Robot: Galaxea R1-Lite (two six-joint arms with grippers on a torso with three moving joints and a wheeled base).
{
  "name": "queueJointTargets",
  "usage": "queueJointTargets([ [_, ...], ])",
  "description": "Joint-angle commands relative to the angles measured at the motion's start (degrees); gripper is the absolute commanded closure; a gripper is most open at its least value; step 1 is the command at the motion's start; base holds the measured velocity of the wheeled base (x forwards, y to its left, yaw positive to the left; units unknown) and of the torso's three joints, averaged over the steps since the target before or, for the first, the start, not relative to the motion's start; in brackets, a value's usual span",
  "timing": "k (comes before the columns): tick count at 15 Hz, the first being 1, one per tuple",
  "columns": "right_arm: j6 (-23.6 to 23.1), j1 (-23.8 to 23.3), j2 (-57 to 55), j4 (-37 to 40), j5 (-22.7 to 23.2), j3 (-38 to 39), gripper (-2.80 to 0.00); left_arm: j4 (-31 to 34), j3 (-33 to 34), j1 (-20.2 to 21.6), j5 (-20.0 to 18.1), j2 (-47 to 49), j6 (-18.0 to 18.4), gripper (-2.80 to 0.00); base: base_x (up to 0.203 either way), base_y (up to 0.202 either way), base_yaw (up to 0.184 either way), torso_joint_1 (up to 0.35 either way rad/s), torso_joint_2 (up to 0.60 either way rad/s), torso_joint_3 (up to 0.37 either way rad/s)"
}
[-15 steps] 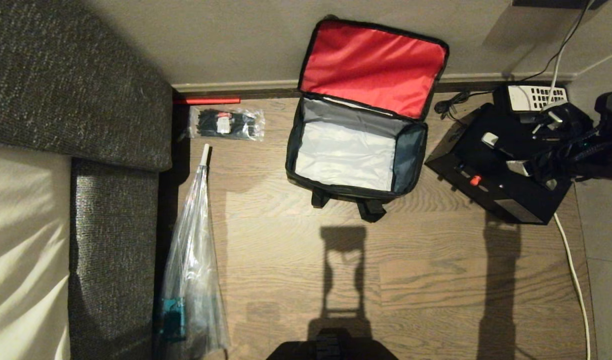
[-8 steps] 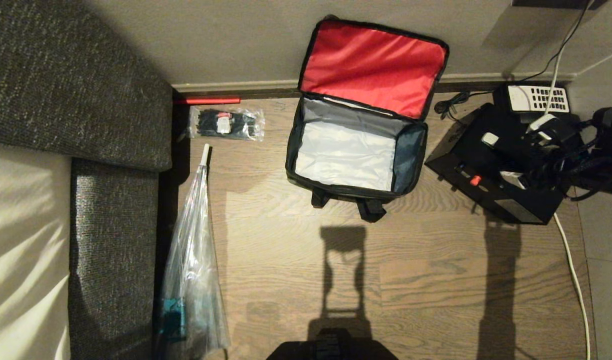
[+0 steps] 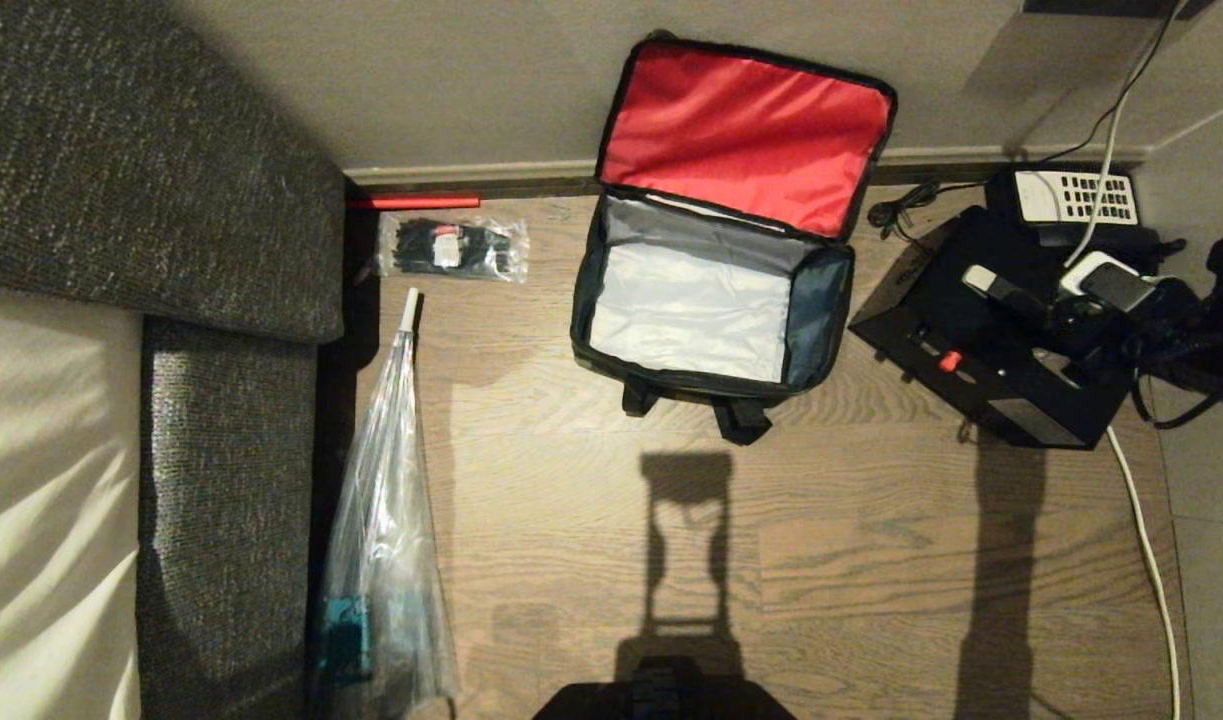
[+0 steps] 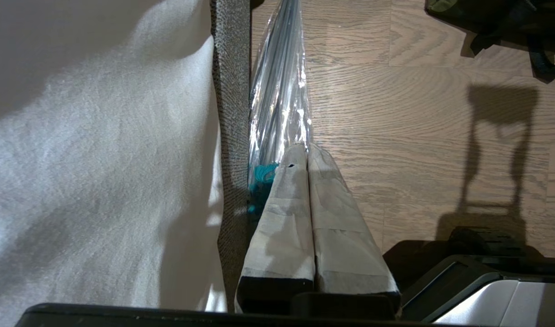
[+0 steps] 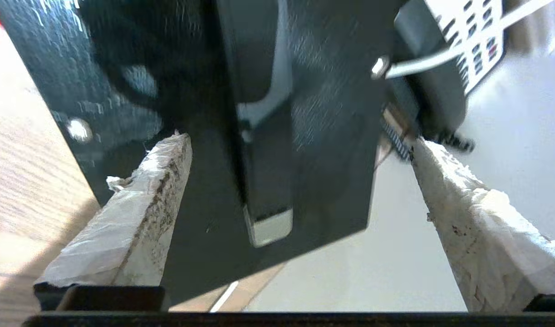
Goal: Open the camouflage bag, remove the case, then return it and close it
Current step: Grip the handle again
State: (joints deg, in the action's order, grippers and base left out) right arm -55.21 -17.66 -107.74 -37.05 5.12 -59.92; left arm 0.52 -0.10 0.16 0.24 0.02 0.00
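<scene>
Where the right tool (image 5: 300, 141) spreads wide — case (image 5: 304, 113) edges cut off.

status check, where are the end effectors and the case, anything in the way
Right end effector open, over the case, no grip. Left end effector shut, parked by the sofa. Camouflage bag open and empty. Telephone and cables crowd the case.

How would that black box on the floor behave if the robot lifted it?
The case looks rigid, with flat faces and sharp corners, so it probably won't sag. Its glossy surface may be slippery. It is wide, nearly filling the open right gripper, so it might tilt.
</scene>
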Motion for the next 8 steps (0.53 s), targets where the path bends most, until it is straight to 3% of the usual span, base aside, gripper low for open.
queueJointTargets([
  [1,-0.3,0.1,-1.9,-4.2,-2.8,1.0,-2.80,0.0,0.0,0.0,0.0,0.0,0.0,0.00,0.000,0.000,0.000,0.000,0.00,0.000],
  [4,-0.5,0.8,-5.1,-14.0,-5.3,2.6,-2.80,0.0,0.0,0.0,0.0,0.0,0.0,0.00,0.000,0.000,0.000,0.000,0.00,0.000],
  [8,0.2,3.9,-8.3,-21.7,-13.2,4.2,-2.80,0.0,0.0,0.0,0.0,0.0,0.0,0.00,0.000,0.000,0.000,0.000,0.00,0.000],
])
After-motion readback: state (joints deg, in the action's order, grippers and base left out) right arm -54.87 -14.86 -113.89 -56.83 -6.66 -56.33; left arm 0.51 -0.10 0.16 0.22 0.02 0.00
